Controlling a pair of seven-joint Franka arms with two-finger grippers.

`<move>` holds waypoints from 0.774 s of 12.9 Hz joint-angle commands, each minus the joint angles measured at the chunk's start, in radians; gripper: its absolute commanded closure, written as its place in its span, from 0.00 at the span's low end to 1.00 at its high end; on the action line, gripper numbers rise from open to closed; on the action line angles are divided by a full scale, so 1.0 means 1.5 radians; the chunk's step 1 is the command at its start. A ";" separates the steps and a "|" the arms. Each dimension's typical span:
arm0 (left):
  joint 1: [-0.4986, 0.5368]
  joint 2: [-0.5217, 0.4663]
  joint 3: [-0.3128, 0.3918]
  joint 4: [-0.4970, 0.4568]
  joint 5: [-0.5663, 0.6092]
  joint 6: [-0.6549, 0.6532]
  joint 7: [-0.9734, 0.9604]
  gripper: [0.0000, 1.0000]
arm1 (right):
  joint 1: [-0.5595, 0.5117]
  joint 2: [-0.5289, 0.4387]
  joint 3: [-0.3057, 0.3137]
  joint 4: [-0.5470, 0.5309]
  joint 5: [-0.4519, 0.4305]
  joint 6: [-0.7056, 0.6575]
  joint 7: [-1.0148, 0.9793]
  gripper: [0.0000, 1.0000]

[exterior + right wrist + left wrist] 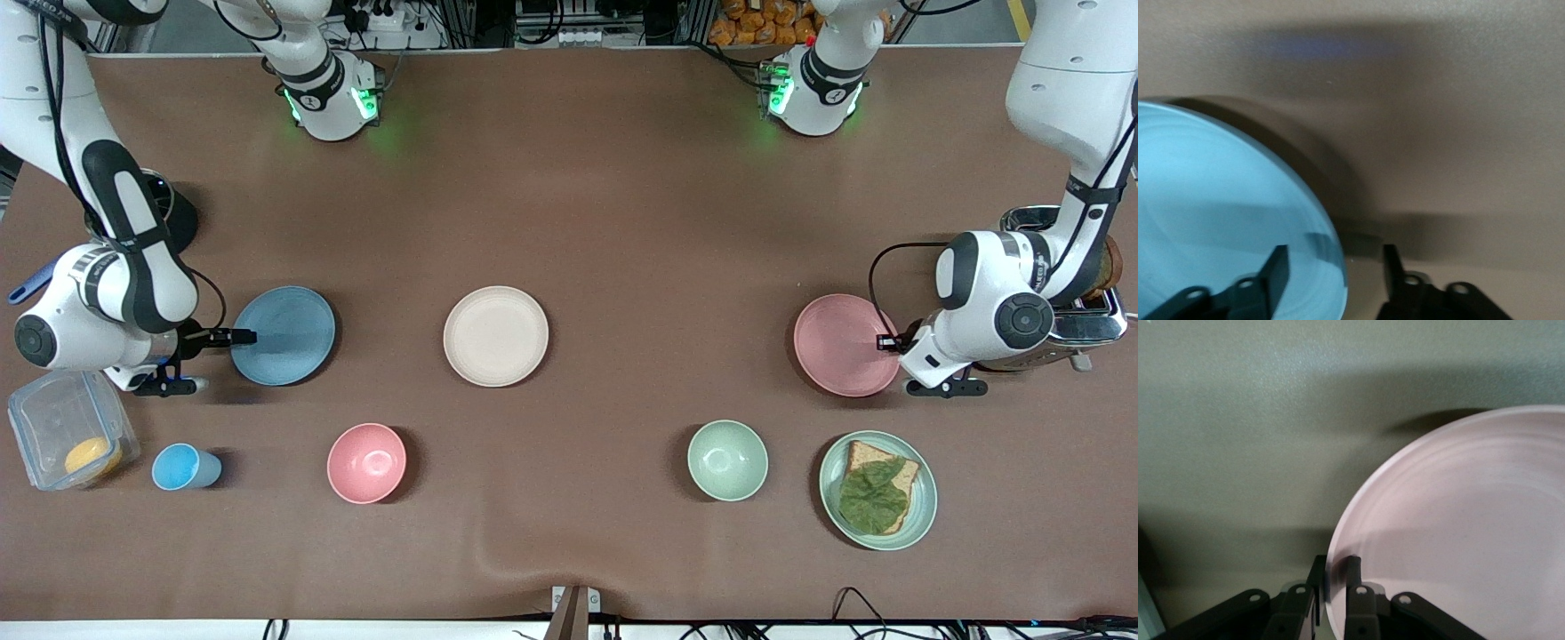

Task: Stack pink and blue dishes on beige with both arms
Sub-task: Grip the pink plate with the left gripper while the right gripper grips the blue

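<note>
The left gripper point(1335, 587) is closing on the pink plate's point(843, 345) rim near the table's left-arm edge. The right gripper point(1335, 273) straddles the blue plate's point(284, 335) rim, not yet pinched. Close fully before lifting toward the beige plate point(496, 336), mid-table.

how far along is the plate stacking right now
Nothing is stacked yet: the beige plate is bare. In hand: the left gripper is closing on the pink plate's rim, and the right gripper straddles the blue plate's rim, jaws apart. Left: lifting both and stacking them.
</note>
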State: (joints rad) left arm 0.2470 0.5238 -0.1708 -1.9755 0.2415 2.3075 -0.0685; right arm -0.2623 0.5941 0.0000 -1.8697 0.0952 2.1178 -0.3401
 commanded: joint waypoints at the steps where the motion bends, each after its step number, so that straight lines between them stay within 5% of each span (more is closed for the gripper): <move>1: 0.008 0.005 -0.010 0.005 -0.014 0.005 0.000 1.00 | -0.013 0.004 0.010 0.007 0.012 -0.001 -0.020 0.77; 2: 0.009 0.001 -0.011 0.006 -0.025 0.003 0.004 1.00 | -0.012 0.004 0.010 0.008 0.012 -0.003 -0.020 0.95; 3: 0.007 -0.007 -0.018 0.007 -0.036 -0.001 0.005 1.00 | -0.011 0.003 0.010 0.010 0.012 -0.006 -0.020 1.00; 10: 0.008 -0.029 -0.119 0.110 -0.116 -0.152 0.004 1.00 | -0.013 -0.001 0.011 0.064 0.012 -0.093 -0.022 1.00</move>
State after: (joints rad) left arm 0.2515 0.4864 -0.3167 -1.8542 0.1042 2.1447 -0.0691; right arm -0.2671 0.5892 0.0055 -1.8295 0.0994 2.0487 -0.3645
